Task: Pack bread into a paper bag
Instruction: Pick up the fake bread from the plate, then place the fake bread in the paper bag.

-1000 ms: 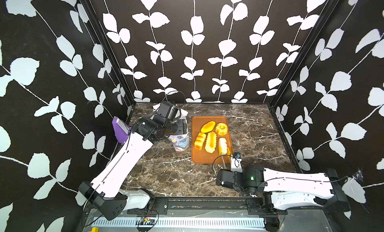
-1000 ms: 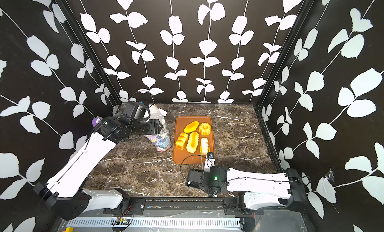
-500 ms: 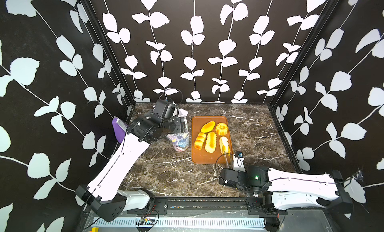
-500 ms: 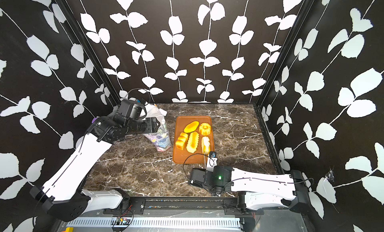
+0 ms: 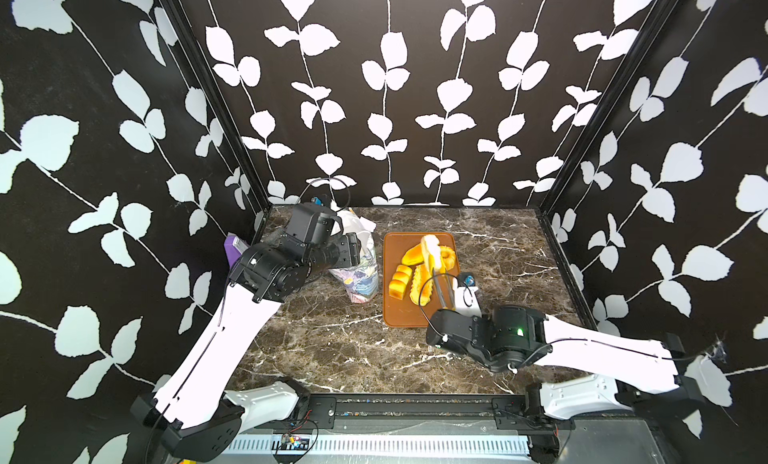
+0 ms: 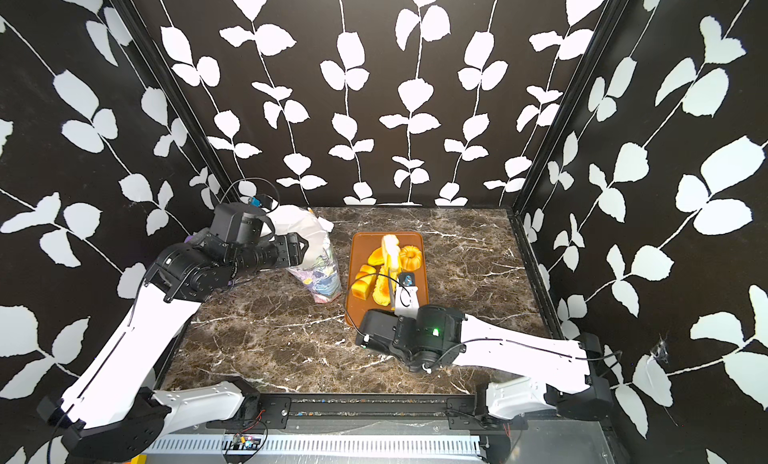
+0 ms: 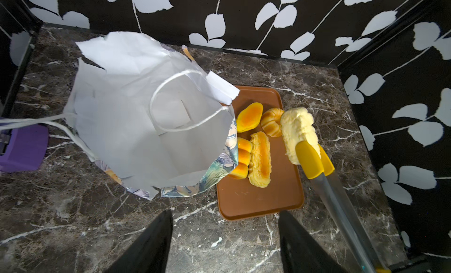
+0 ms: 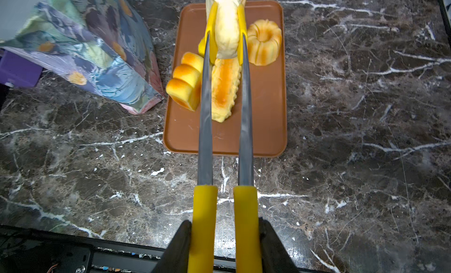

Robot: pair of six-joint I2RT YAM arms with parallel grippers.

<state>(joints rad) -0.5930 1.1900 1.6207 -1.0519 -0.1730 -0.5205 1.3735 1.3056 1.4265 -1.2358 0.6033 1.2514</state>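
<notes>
Right wrist view: one long ridged loaf [image 8: 227, 27] hangs above the tray [image 8: 266, 127], pinched by tongs [image 8: 205, 113] that the right gripper [image 8: 224, 235] squeezes closed, ready for the paper bag [image 7: 136, 117]. The left gripper [image 7: 225, 212] hovers beside it with fingers apart and empty, probably to steady it.

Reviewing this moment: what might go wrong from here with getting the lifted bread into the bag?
1. The tongs in the right gripper pinch the long loaf near one end only, so it could swing or slip out on the way.
2. A cord handle lies across the open mouth of the bag and may snag the loaf.
3. The left gripper is open and holds nothing, so a push from the loaf could tip the bag.
</notes>
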